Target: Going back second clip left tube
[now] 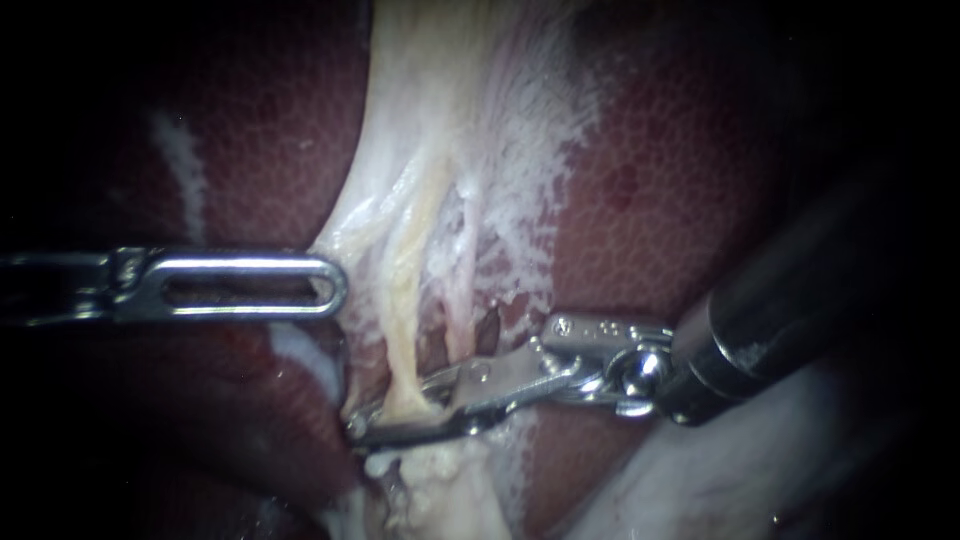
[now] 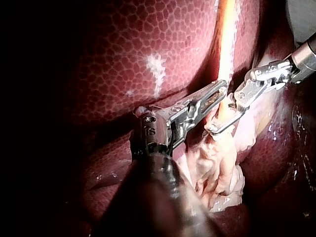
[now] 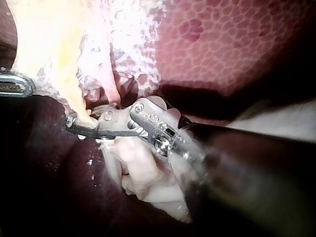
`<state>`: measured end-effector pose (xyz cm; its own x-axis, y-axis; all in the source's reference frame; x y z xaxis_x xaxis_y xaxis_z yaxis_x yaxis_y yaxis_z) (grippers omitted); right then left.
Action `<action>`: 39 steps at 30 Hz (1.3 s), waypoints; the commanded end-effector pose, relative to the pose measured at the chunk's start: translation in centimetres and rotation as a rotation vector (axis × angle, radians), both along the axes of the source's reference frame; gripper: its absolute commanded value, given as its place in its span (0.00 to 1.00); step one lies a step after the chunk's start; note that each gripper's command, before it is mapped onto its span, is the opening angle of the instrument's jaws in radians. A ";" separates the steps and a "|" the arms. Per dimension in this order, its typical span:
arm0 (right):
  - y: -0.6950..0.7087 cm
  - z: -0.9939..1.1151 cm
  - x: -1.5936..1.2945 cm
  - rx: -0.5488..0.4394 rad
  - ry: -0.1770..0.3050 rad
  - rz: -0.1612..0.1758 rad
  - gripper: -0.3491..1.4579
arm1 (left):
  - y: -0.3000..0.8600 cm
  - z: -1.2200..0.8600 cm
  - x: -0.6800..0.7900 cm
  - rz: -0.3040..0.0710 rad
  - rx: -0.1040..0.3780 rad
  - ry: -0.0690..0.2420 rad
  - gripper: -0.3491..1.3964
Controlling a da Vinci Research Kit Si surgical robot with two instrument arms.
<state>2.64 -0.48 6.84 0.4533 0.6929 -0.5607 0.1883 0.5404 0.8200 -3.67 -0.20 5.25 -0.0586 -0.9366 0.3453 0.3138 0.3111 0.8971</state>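
A pale yellow tube (image 1: pixel 405 330) runs down between the lobes of the dark red liver (image 1: pixel 660 180), wrapped in white filmy tissue (image 1: pixel 480 150). My right instrument (image 1: pixel 395 415) comes in from the right and its two slim jaws straddle the tube low down. A gap shows between them, and the tube crosses it. My left instrument (image 1: pixel 333 285) lies level, with its slotted jaws shut on the edge of the white tissue beside the tube. In the left wrist view the right instrument's jaws (image 2: pixel 219 123) sit around the tube (image 2: pixel 226 49), just ahead of my left instrument (image 2: pixel 222 91). I cannot tell a clip from the jaws' metal.
Frayed pale tissue (image 1: pixel 430 480) hangs below the right instrument's jaws. The right instrument's dark shaft (image 1: pixel 800 300) crosses the liver at the right. In the right wrist view my right instrument (image 3: pixel 81 126) reaches the tube (image 3: pixel 74 94) with liver (image 3: pixel 237 44) beyond it.
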 end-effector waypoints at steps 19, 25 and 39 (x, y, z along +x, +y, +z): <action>0.02 -0.02 0.07 -0.094 0.044 -0.008 0.41 | 0.00 0.00 -0.01 -0.001 -0.001 0.001 0.00; 0.02 -0.02 0.13 -0.206 0.097 -0.017 0.48 | -0.01 0.00 -0.01 -0.001 -0.001 0.001 0.00; 0.03 -0.02 0.20 -0.399 0.162 -0.013 0.52 | -0.02 -0.01 -0.03 -0.002 -0.001 0.001 0.00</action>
<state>2.84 -0.45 6.82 0.3413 0.3949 -0.8529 0.3096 0.8096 0.4988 -3.69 -0.22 5.24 -0.0600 -0.9362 0.3463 0.3154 0.3114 0.8964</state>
